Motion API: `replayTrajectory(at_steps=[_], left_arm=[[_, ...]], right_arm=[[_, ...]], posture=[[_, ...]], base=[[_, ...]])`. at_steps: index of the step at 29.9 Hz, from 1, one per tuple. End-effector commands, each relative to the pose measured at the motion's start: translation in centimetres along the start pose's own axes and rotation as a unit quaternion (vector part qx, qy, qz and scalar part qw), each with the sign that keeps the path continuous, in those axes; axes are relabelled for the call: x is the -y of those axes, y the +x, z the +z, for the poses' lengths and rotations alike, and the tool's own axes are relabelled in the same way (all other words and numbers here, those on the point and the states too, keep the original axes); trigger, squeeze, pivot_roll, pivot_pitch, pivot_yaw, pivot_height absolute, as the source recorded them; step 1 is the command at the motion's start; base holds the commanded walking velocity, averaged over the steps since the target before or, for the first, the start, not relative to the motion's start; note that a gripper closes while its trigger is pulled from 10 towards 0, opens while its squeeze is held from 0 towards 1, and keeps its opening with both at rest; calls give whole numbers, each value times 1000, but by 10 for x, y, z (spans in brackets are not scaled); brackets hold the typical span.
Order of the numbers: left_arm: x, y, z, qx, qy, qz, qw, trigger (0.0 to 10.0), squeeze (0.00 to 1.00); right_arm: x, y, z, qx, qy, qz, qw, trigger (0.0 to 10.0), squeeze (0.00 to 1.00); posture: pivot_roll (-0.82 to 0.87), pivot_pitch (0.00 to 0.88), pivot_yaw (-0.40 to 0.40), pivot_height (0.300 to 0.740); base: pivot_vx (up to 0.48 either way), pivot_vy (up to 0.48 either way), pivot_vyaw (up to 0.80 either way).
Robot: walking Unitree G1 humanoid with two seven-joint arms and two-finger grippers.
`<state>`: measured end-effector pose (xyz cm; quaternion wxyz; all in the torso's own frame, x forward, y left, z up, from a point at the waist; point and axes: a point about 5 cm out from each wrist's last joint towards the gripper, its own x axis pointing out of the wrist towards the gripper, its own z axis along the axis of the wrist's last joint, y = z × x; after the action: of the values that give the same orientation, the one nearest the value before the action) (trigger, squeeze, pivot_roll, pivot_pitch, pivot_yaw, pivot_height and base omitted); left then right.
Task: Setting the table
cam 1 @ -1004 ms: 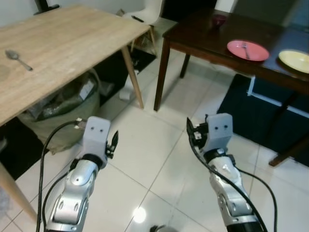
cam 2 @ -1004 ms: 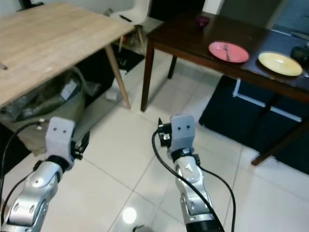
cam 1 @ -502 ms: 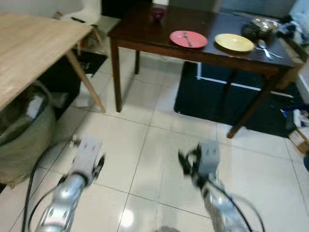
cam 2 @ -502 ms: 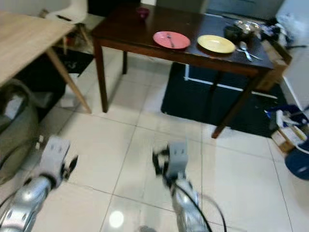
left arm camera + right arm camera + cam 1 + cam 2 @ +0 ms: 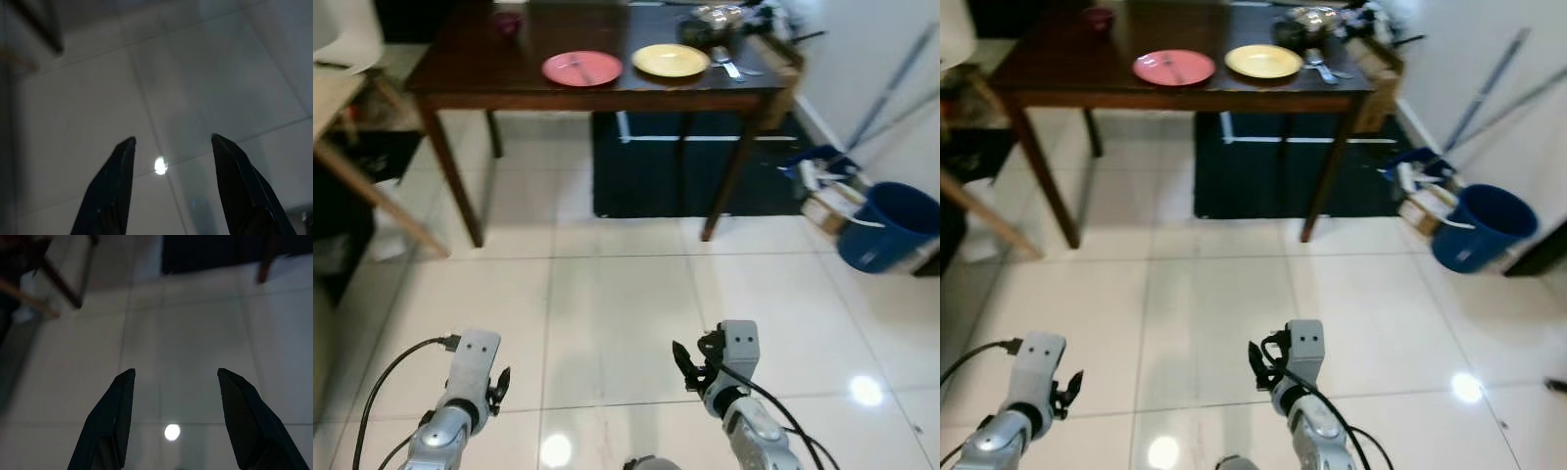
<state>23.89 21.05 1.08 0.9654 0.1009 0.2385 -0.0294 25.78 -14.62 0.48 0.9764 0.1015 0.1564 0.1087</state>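
A dark wooden table (image 5: 460, 80) is seen across the top of the left eye view, bearing a pink plate (image 5: 581, 69) with a fork (image 5: 574, 66) laid on it and, just beside it, a yellow plate (image 5: 671, 61), with cutlery (image 5: 726, 69) near the table's right end. The left gripper (image 5: 168, 147) and the right gripper (image 5: 171, 377) are held low over the white tiled floor (image 5: 626, 294) at the bottom of the frame, each with fingers spread apart and nothing between them. A blue bucket (image 5: 886, 225) is seen at the right edge.

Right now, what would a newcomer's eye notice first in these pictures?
Probably the dark wooden table ahead, with a pink plate carrying a fork beside a yellow plate. Next, the blue bucket on the tiled floor at the right, by the wall. Low in front, the left gripper and right gripper are both open, holding nothing.
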Motion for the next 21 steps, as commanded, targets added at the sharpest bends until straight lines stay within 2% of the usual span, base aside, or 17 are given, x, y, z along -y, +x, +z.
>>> replayTrajectory(at_steps=[1, 6, 11, 13, 21], left_arm=[[-1, -3, -10, -9, 8, 1, 1000, 10000, 0], [-1, -3, -5, 13, 7, 6, 1000, 10000, 0], [-4, -1, 2, 40, 25, 21, 999, 10000, 0], [-5, 0, 6, 55, 37, 33, 997, 10000, 0], [-5, 1, 9, 63, 47, 38, 996, 10000, 0]], right_arm=[[-6, 0, -4, 0, 12, 17, 1000, 10000, 0], [-10, 2, 1, 10, 19, 39, 999, 10000, 0], [-17, 4, 9, 26, 19, 76, 997, 10000, 0], [-21, 5, 14, 36, 17, 88, 995, 10000, 0], [-21, 7, 16, 42, 19, 88, 995, 10000, 0]], posture=[[-88, 16, 20, 740], [-89, 16, 19, 740], [-90, 13, 19, 740], [-94, 12, 20, 740], [-94, 9, 24, 740]], base=[[0, 0, -800], [0, 0, -718], [0, 0, 0], [418, 0, 0], [480, 0, 0]])
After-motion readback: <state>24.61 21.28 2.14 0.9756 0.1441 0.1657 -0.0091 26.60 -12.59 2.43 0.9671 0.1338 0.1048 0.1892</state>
